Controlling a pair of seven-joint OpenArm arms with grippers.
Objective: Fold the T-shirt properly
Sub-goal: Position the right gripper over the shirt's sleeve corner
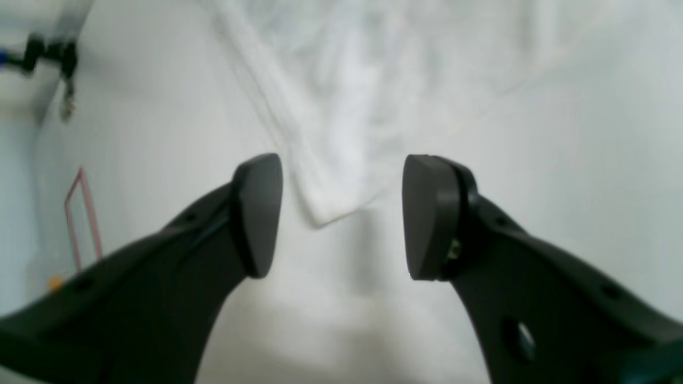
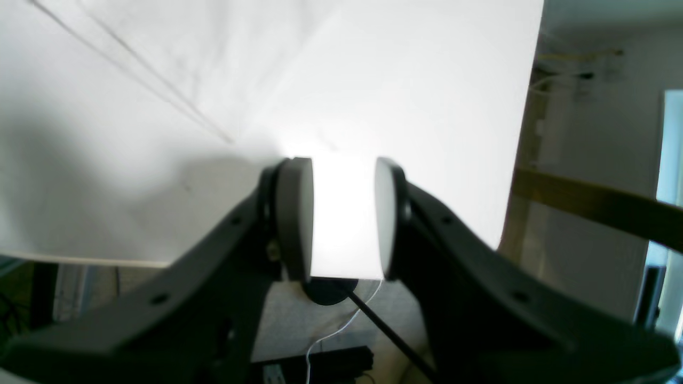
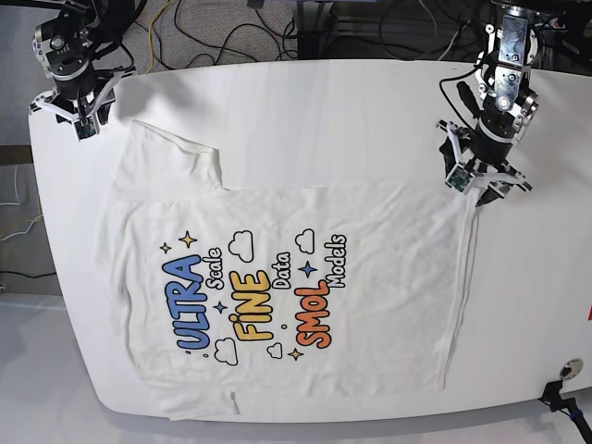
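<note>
While the T-shirt (image 3: pixel 388 277) lies print-up across the desk (image 3: pixel 324 102), both the left jaws (image 1: pixel 341 216) and right jaws (image 2: pixel 341 218) are apart; pinch the far right corner's full thickness, then lift evenly to avoid wrinkles.

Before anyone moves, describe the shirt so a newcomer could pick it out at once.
On the white table, below the two arms in the base view, lies a wide white T-shirt. Blue, yellow and orange lettering, reading ULTRA FINE SMOL, sets it apart from the plain tabletop.
</note>
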